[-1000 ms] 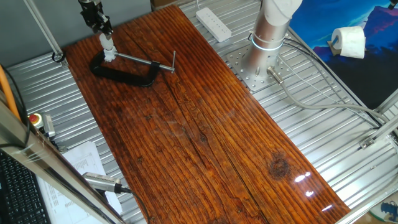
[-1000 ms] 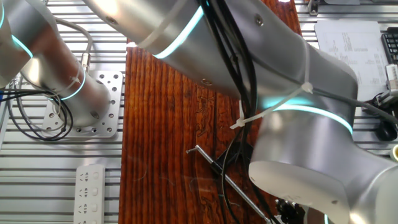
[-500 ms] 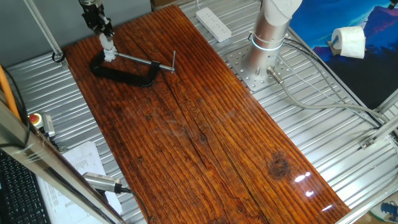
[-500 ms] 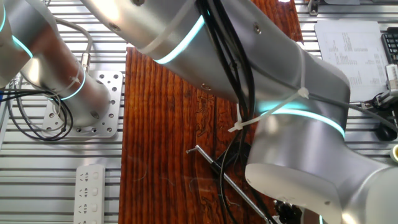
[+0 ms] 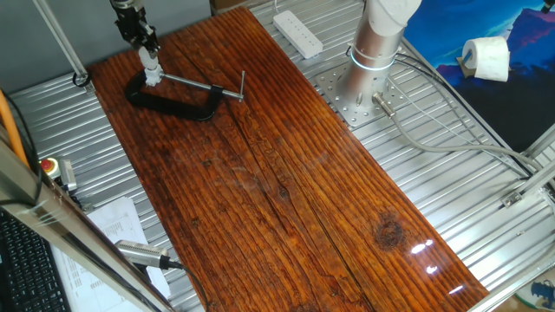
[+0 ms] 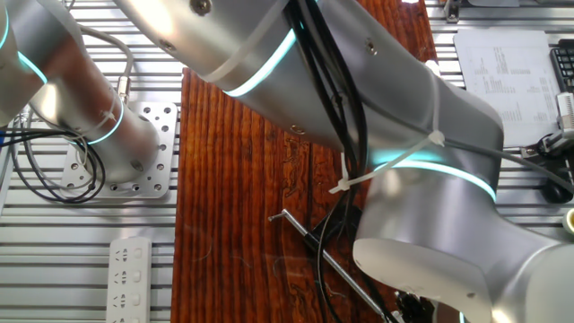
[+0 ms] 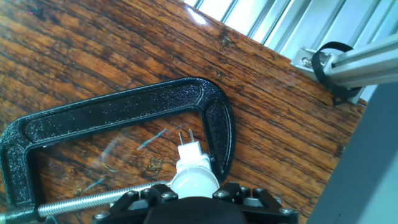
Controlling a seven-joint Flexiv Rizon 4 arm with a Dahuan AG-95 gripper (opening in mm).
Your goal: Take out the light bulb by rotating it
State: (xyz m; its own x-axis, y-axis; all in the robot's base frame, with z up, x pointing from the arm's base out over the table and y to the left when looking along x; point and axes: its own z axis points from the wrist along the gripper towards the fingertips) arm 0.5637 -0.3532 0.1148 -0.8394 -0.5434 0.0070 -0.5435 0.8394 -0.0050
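Fingers [image 5: 149,59] closed around light bulb [image 7: 193,174]; bulb upright above black C-clamp [image 7: 124,112] on table [image 5: 286,191].

Arm is reaching across to the far left corner of the table, its silver links filling most of the other fixed view. Gripper [image 5: 147,54] is pointing down, black fingers closing on the light bulb [image 5: 152,71]. In the hand view the gripper body [image 7: 186,202] is sitting at the bottom edge, white bulb [image 7: 191,168] projecting from it.
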